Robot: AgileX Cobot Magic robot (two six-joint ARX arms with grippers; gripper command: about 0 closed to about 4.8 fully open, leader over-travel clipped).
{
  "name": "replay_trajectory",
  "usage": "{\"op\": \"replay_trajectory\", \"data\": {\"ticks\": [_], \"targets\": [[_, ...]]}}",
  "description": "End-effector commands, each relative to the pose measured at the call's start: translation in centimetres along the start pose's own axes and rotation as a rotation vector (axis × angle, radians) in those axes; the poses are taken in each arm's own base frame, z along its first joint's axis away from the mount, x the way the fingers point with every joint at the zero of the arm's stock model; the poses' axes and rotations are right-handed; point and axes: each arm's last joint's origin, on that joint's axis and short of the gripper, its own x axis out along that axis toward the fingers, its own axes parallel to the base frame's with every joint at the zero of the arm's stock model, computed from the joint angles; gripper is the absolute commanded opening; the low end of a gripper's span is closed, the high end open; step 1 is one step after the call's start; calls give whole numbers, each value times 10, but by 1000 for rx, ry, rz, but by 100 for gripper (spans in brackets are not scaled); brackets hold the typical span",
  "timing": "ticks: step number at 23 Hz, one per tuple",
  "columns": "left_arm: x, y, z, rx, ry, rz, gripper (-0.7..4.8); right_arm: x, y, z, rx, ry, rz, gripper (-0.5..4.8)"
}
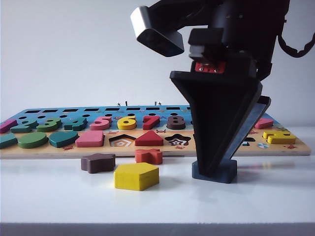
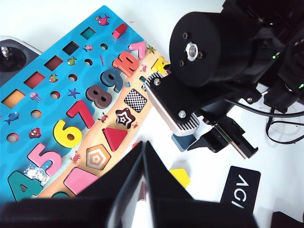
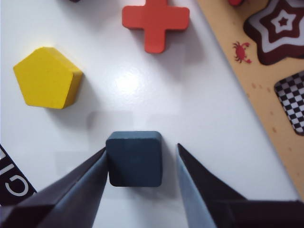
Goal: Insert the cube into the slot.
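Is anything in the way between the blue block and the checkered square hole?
Nothing visible: only bare table separates the cube, lying between the right gripper's fingers, from the slot. The red cross lies off to one side.

My right arm (image 2: 218,52) is matte black: a round housing with small screws and a silver centre bolt, a grey ribbed camera block (image 2: 173,107), black cables, green lights. Its right gripper (image 1: 224,169) has long black wedge fingers (image 3: 71,190) under a red tag (image 1: 210,67)
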Motion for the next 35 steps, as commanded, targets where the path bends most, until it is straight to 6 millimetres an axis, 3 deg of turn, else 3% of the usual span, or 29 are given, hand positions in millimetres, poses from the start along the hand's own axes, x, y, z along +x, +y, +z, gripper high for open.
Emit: {"op": "replay_trajectory", "data": {"ticks": [1, 10, 16, 20, 25, 35], "targets": [[-1, 0, 2, 12, -11, -2, 17, 0, 0, 1, -4, -1, -2, 221], [-1, 0, 2, 12, -11, -2, 17, -9, 0, 0, 29, -37, -10, 89], [-1, 0, 2, 12, -11, -2, 17, -33, -3, 0, 164, -129, -24, 89], [-1, 0, 2, 12, -11, -2, 17, -54, -14, 8, 427, -260, -16, 89], [-1, 0, 2, 12, -11, -3, 17, -61, -30, 16, 753, -401, -30, 89], [-1, 0, 2, 12, -11, -3, 17, -55, -38, 18, 937, -446, -202, 89]]}}
